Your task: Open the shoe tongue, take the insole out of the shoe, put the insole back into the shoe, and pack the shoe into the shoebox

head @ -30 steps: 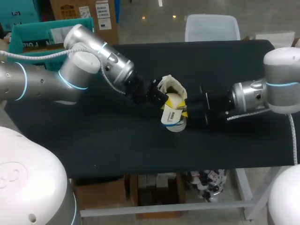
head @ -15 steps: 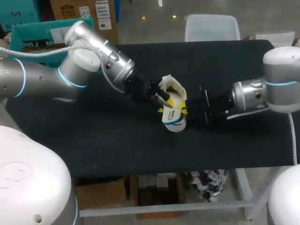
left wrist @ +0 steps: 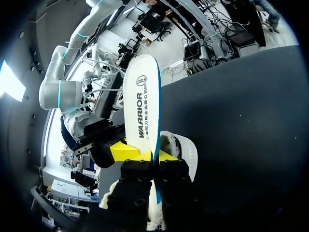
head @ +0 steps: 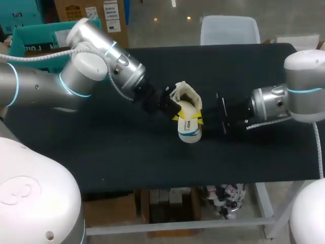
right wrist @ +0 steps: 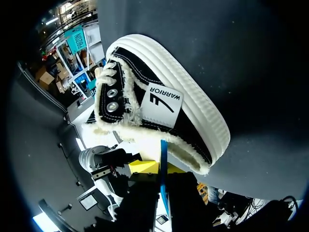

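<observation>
Black table (head: 127, 157), near middle: left gripper (left wrist: 154, 155) and right gripper (right wrist: 162, 167) both clamp the insole (left wrist: 143, 104) (2 pinches), shoe (right wrist: 161, 108) just beside.

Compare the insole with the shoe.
The flat white blue-edged insole is thin; the black canvas shoe with white rubber sole is bulky and fleece-lined. The insole is clamped in the left claw; the shoe rests on the black table. Both carry print.

Silver arms (head: 35, 91), blue rings (head: 64, 85), white cable (head: 35, 59).
</observation>
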